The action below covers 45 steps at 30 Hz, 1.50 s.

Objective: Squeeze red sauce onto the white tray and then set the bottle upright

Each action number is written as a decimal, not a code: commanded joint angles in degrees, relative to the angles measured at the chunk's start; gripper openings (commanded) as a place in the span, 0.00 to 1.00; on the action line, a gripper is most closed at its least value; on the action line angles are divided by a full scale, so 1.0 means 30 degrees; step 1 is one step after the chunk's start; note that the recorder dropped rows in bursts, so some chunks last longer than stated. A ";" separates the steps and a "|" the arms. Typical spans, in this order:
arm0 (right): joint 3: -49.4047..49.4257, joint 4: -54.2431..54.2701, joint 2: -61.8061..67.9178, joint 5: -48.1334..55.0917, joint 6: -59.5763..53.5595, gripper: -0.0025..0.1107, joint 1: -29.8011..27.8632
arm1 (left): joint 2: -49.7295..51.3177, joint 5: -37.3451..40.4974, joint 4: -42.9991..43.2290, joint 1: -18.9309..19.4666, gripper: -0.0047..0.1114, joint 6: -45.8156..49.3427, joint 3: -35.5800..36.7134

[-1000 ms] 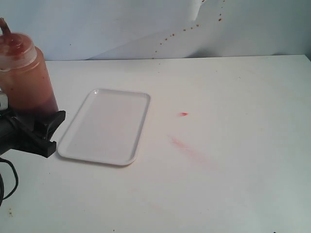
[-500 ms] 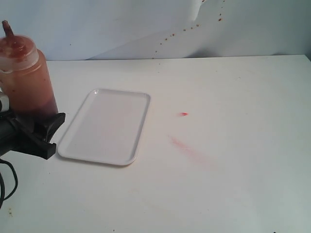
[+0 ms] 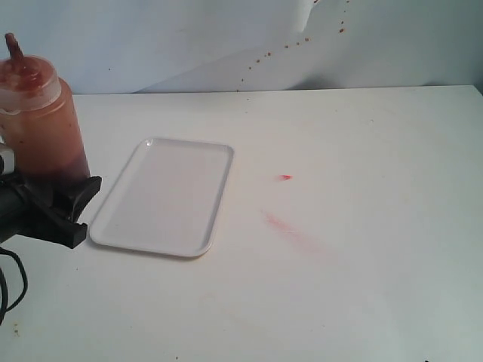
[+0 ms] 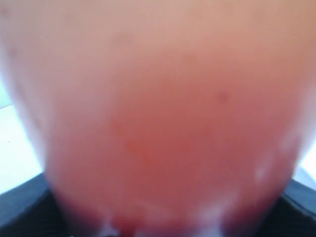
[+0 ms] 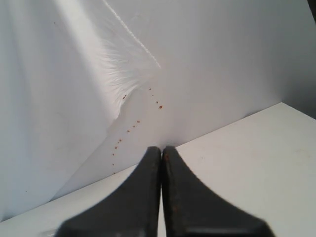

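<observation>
The bottle (image 3: pixel 41 117), orange-red and translucent with a red pointed nozzle, stands upright at the far left of the exterior view. My left gripper (image 3: pixel 53 196) is shut on its lower part. In the left wrist view the bottle (image 4: pixel 158 113) fills the picture as a blur. The white tray (image 3: pixel 166 194) lies flat just right of the bottle, with no red sauce on it. A small red sauce blob (image 3: pixel 285 177) sits on the table right of the tray. My right gripper (image 5: pixel 161 150) is shut on nothing and does not show in the exterior view.
A faint pale-red smear (image 3: pixel 290 226) marks the table below the blob. A white backdrop (image 3: pixel 226 38) with small brown spots stands behind the table. The table (image 3: pixel 362 264) stretches white to the right.
The bottle has tipped slightly, its nozzle shifting a little to the right and more upright. The left gripper stays at the same place.
</observation>
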 commanded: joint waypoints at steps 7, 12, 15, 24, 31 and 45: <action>0.0070 -0.0144 -0.0110 0.0549 -0.0386 0.02 0.0057 | -0.0193 -0.0798 -0.0385 0.0038 0.04 0.0309 0.0016; 0.0070 -0.0144 -0.0110 0.0679 -0.0711 0.02 0.0057 | -0.0193 -0.0798 -0.0385 0.0038 0.04 0.0309 0.0016; 0.0070 -0.0144 -0.0110 0.0759 -0.0753 0.02 0.0057 | -0.0193 -0.0798 -0.0385 0.0038 0.04 0.0309 0.0016; 0.0070 -0.0069 -0.0110 0.1046 -0.1060 0.02 0.0057 | -0.0193 -0.0798 -0.0385 0.0038 0.04 0.0309 0.0016; 0.0070 0.0026 -0.0110 0.0876 -0.1051 0.02 0.0057 | -0.0193 -0.0798 -0.0385 0.0038 0.04 0.0338 0.0016; 0.0070 0.0790 -0.0110 0.0037 -0.1108 0.02 0.0057 | -0.0193 -0.0798 -0.0385 0.0038 0.04 0.0338 0.0016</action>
